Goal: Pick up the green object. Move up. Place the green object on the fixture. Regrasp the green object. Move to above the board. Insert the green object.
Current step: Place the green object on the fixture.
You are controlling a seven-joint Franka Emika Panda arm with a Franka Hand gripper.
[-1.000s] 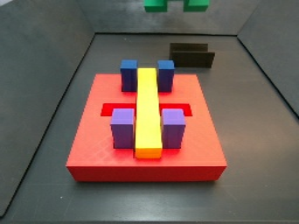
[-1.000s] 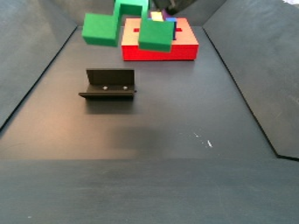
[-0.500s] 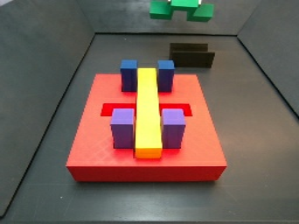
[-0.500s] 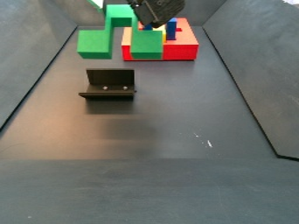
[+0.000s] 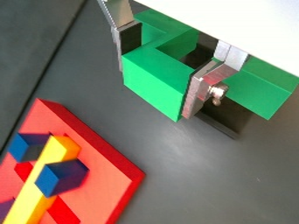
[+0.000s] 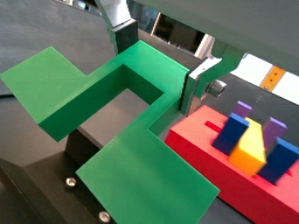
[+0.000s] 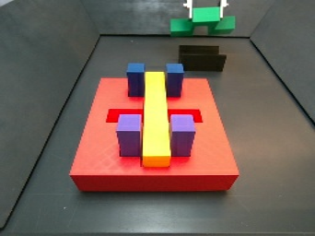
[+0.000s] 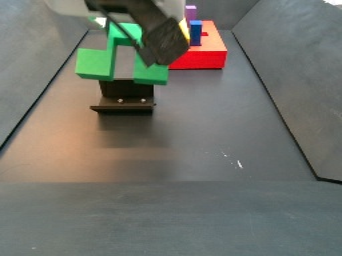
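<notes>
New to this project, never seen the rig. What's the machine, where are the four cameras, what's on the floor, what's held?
It is one robot arm ending in a two-finger claw. Two pictures come from cameras on its wrist, looking past the silver fingers; two come from fixed cameras beside the dark floor.

On the floor sits the board, a flat red block carrying a yellow bar, two blue blocks and two purple blocks. Away from it stands the fixture, a small black bracket.

The claw is shut on the green object, a bridge-shaped plastic piece, held in the air just above the fixture, not yet set down.
</notes>
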